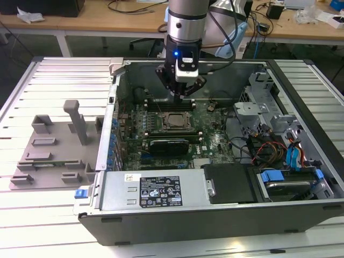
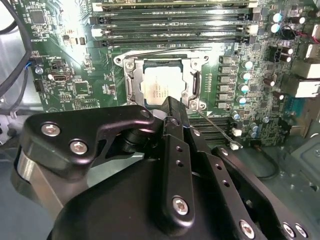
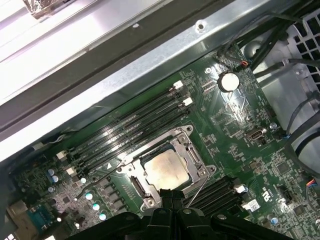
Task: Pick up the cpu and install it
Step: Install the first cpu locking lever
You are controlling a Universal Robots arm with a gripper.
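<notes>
While hand [image 3: 170, 196] hovers above, cpu [image 3: 165, 170] seated in socket [image 3: 193, 153]

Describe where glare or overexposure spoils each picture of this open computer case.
Second wrist view: glare washes out a corner of the green motherboard, and the black gripper looms soft in front. First wrist view: the pale slatted surface beyond the grey metal case blows out white. Exterior view: the white slatted table is overexposed at the left and along the bottom.

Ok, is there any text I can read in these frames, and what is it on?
No text here can be read.
White label on the computer case: print too small to read.
cpu: faint marks on its top, unreadable.
motherboard: tiny white lettering, unreadable.
</notes>
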